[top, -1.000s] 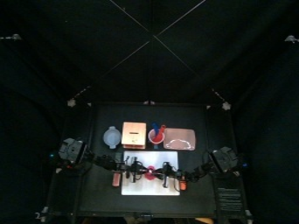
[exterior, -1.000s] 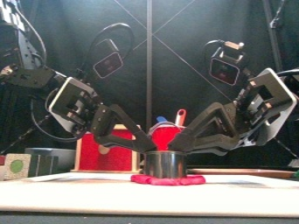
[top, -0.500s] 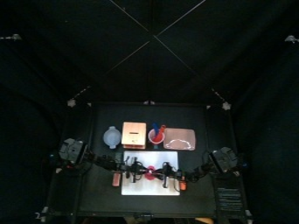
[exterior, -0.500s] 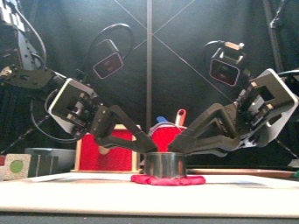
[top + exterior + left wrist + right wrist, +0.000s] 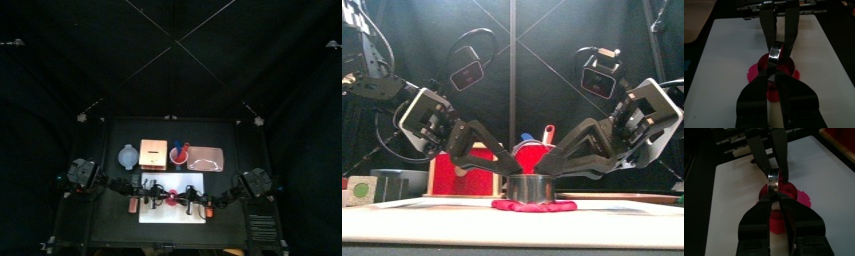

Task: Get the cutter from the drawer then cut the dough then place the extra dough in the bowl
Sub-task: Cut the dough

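Front view shows nothing shifted: left fingers (image 5: pixel 486 155) and right fingers (image 5: pixel 580 152) stay pinched on the metal cutter (image 5: pixel 531 187) at its 9 and 3 o'clock, pressing it into red dough (image 5: pixel 533 206) on the white cutting board (image 5: pixel 629 215) at the tabletop's 6 o'clock, so cutting likely continues.

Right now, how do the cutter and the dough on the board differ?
The cutter is a grey metal ring standing upright; the dough is red and lies flat. The cutter is narrower, and the dough spreads past it on both sides. Both sit on the white board, cutter atop the dough.
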Robot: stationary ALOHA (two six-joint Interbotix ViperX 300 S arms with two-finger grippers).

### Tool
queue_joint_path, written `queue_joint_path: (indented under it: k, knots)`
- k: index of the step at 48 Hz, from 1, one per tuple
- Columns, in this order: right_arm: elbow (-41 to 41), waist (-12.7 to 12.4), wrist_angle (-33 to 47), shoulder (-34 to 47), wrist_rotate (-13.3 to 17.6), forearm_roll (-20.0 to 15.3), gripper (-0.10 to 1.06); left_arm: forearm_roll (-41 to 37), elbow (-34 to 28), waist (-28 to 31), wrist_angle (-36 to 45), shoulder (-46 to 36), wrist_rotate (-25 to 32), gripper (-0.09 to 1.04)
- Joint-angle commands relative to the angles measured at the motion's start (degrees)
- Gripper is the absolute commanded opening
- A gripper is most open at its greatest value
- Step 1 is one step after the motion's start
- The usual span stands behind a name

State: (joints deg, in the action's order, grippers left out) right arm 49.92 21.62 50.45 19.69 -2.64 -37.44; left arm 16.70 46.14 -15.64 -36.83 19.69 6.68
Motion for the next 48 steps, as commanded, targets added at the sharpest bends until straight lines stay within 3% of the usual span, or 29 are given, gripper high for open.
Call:
queue_joint_path:
  k: [1,23,48]
  knots:
    - [-0.26,-1.76,-2.81,1.49,0.70,-1.05,0.40,-0.18,-0.53,-1.49,3.60,2.55,-0.53,0.43]
    - [-0.44,-3.43,-4.92,1.05,0.79,-1.32,0.40,0.26,-0.53,-1.49,4.31,1.93,-3.69,0.43]
    - [-0.70,-5.98,-8.96,-2.90,0.88,-1.05,0.40,0.26,-0.70,1.14,10.37,-0.70,-4.22,0.44]
